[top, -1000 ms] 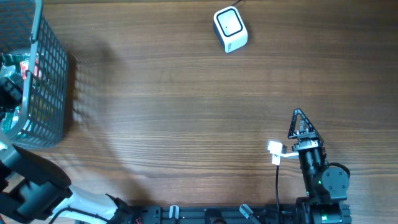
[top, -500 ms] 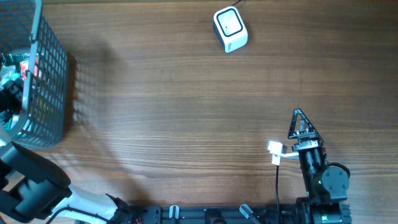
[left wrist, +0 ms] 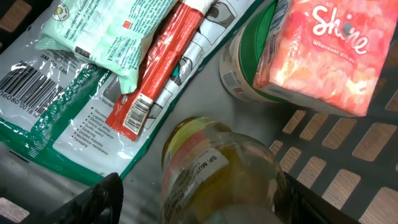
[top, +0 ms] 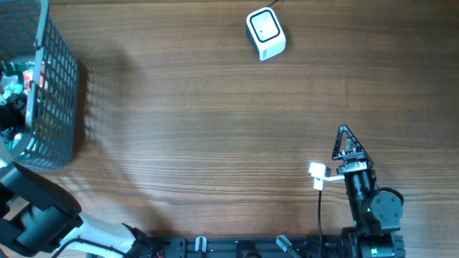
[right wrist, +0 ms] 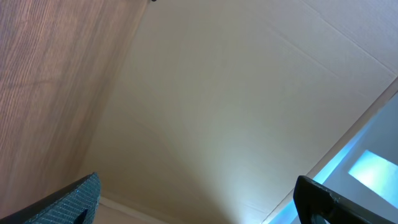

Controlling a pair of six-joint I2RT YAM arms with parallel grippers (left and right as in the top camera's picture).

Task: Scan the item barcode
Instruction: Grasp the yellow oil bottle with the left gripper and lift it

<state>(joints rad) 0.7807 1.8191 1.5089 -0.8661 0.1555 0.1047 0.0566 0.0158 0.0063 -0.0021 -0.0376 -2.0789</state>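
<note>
As the jar (left wrist: pixel 217 165) must leave the basket (top: pixel 61 79) for scanning, your left gripper (left wrist: pixel 202 190) straddles it, unclamped | right gripper (right wrist: pixel 196 199): wide, empty.

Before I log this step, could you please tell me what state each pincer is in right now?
Left pincer: open, straddling the glass jar, not gripping it.
Right pincer: open, holding nothing.

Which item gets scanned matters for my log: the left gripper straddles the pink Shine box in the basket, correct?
Not the Shine box. The left wrist view shows the left gripper straddling the clear jar with yellowish contents in the basket; the pink box lies beyond the jar, untouched.
</note>
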